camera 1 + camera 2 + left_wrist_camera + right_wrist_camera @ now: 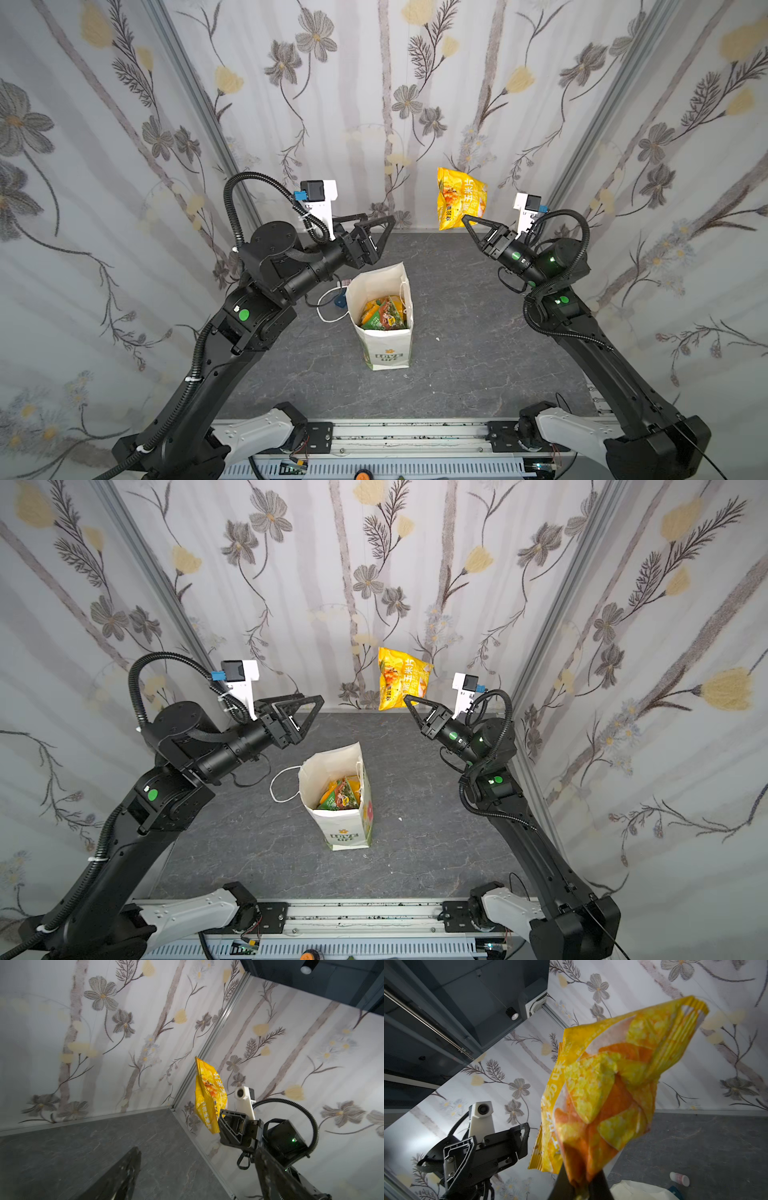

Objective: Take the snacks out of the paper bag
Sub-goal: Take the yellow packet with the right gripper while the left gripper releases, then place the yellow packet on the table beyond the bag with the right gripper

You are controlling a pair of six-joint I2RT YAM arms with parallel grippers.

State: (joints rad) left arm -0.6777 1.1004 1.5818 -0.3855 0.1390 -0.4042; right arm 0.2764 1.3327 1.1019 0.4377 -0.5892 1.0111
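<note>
The white paper bag [386, 353] [347, 833] stands upright and open at the middle of the dark table. Green and orange snacks [382, 313] [338, 793] show inside it. My right gripper [463, 217] [405, 697] [580, 1188] is shut on the lower edge of an orange-yellow snack packet [457, 199] [399, 675] [209, 1093] [608, 1084], held high at the back right, above the table. My left gripper [380, 217] [312, 697] [197, 1159] hangs open and empty behind the bag, a short way left of the packet.
A white cord handle [328, 307] [282, 783] and a small dark blue case [340, 297] lie left of the bag. A tiny pink-and-white bottle [679, 1178] lies on the table. Flowered curtains close in three sides. A metal rail [415, 436] runs along the front.
</note>
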